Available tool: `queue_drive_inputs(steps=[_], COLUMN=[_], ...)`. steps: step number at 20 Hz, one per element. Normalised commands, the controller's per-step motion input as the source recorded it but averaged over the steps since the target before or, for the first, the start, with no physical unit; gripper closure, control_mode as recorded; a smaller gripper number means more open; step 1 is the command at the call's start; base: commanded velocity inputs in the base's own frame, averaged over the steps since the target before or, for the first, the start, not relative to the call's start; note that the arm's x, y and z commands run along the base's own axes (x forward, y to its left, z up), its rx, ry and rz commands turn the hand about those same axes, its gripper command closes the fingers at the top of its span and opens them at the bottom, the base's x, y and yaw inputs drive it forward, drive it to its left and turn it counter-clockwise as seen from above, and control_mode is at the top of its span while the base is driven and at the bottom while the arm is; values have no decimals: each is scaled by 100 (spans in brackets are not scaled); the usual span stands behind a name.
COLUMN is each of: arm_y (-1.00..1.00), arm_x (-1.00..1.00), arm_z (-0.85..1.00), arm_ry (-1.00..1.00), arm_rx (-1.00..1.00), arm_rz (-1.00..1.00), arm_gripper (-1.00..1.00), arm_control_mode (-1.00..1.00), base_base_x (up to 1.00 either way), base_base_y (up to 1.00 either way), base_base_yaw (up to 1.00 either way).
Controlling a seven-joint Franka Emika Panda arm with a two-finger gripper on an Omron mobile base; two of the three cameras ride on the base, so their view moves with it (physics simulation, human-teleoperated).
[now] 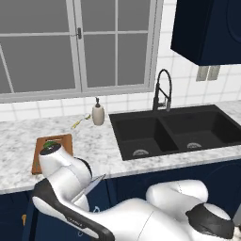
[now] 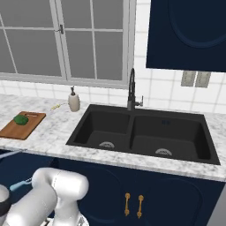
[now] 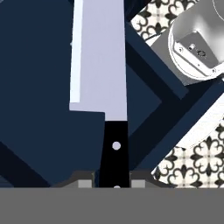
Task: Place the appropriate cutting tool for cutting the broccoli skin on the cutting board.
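Observation:
My gripper [image 3: 112, 183] is shut on the cutting tool, a knife: its black handle [image 3: 115, 148] stands between the two fingertips [image 3: 85, 183], and its wide silver blade [image 3: 98, 52] points away over the inside of an open dark blue drawer. In the left base view the blade [image 1: 94, 183] sticks out from behind my arm, below the counter edge. The reddish-brown cutting board [image 1: 61, 140] [image 2: 26, 128] lies on the counter left of the sink. On it sits the green broccoli [image 1: 48, 145] [image 2: 20, 118], partly hidden by my arm in the left base view.
A black double sink [image 1: 174, 129] with a dark faucet [image 1: 162, 92] is set into the marble counter [image 1: 94, 141]. A soap dispenser [image 1: 98, 113] and a small yellow item [image 1: 77, 123] stand behind the board. A light blue peeler [image 2: 20, 184] lies low beside my arm.

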Motion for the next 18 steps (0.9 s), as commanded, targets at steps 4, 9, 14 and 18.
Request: queue_drive_inputs(steps=[4, 9, 14, 18], arm_y=[-9, 0, 0, 0], arm_x=[43, 76, 96, 100], arm_z=[45, 12, 0, -10], arm_ry=[0, -12, -11, 4], arm_rx=[0, 0, 0, 0], arm_rz=[13, 11, 8, 4], arm_gripper=[100, 100, 100, 100], arm_control_mode=[-100, -100, -100, -100], base_base_x=[0, 0, 0, 0], base_base_y=[0, 0, 0, 0], base_base_yaw=[0, 0, 0, 0])
